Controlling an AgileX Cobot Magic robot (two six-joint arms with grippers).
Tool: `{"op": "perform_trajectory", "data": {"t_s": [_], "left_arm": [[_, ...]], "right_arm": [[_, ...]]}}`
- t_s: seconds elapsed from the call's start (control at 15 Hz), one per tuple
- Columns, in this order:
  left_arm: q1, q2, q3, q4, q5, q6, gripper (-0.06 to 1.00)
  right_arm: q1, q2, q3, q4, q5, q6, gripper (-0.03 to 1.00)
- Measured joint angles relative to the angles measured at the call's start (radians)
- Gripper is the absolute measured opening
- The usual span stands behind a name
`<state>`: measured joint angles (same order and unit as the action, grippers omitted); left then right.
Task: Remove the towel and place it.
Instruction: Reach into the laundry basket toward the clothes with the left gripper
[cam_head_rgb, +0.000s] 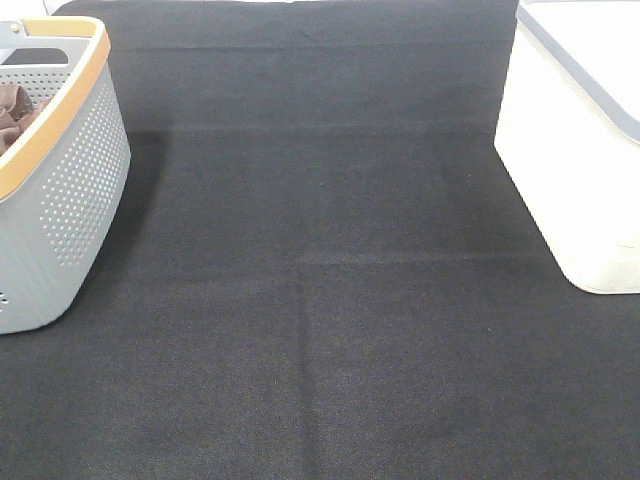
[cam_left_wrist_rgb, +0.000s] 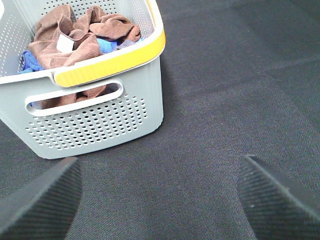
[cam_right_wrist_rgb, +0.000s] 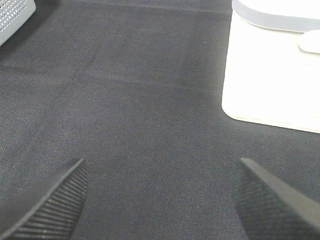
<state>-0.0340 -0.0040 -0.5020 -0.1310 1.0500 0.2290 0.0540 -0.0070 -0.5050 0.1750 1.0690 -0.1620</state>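
Left wrist view, upper left: the towel (cam_left_wrist_rgb: 80, 50) is being judged soft and light, pinchable at a raised fold by the spread left tool (cam_left_wrist_rgb: 160, 161).

Grey basket (cam_head_rgb: 70, 190) L, white bin (cam_head_rgb: 570, 180) R, black mat (cam_head_rgb: 320, 330) btw.

A black woven cloth (cam_head_rgb: 330, 330) covers the work surface — faint fold creases cross it, light even and soft.
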Motion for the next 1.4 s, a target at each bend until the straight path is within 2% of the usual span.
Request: {"op": "perform_trajectory", "data": {"t_s": [1.4], "left_arm": [[0.000,0.000,0.000,0.000,0.000,0.000,0.81]], "right_arm": [[0.000,0.000,0.000,0.000,0.000,0.000,0.76]]}}
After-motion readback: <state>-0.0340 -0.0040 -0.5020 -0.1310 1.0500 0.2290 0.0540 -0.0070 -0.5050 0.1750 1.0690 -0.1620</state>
